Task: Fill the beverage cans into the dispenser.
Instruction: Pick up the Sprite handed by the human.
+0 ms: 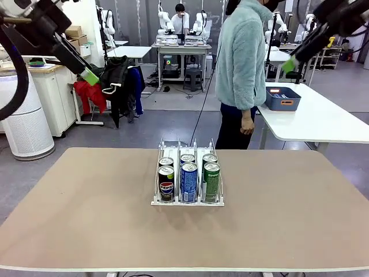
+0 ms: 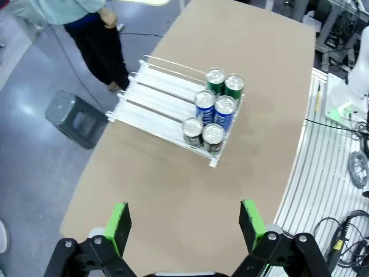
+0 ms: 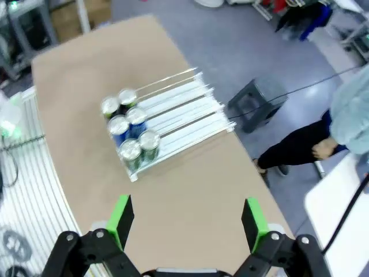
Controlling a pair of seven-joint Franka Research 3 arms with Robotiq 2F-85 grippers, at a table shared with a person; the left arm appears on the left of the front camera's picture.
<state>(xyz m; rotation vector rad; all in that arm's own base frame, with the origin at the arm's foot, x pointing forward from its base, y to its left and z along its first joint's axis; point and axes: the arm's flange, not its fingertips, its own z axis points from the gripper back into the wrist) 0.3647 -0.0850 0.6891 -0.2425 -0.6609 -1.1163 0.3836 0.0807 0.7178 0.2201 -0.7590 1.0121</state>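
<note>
The clear three-lane dispenser (image 1: 188, 151) stands mid-table with two cans in each lane at its near end: black Pepsi cans (image 1: 166, 183) on the left, blue cans (image 1: 188, 181) in the middle, green cans (image 1: 211, 181) on the right. From above, the dispenser (image 2: 155, 101) and its cans (image 2: 214, 112) lie well below my left gripper (image 2: 185, 224), which is open and holds nothing. My right gripper (image 3: 187, 222) also hangs open high over the table, away from the dispenser (image 3: 184, 112) and the cans (image 3: 127, 130). Both arms are raised at the top corners of the front view, their green fingertips (image 1: 90, 76) showing.
A person (image 1: 245, 63) in a light teal fleece stands beyond the far table edge, hands at their sides. A dark blue bin (image 1: 282, 98) sits on a white side table (image 1: 323, 118) at the right. A small grey stool (image 2: 74, 118) stands on the floor past the table's far edge.
</note>
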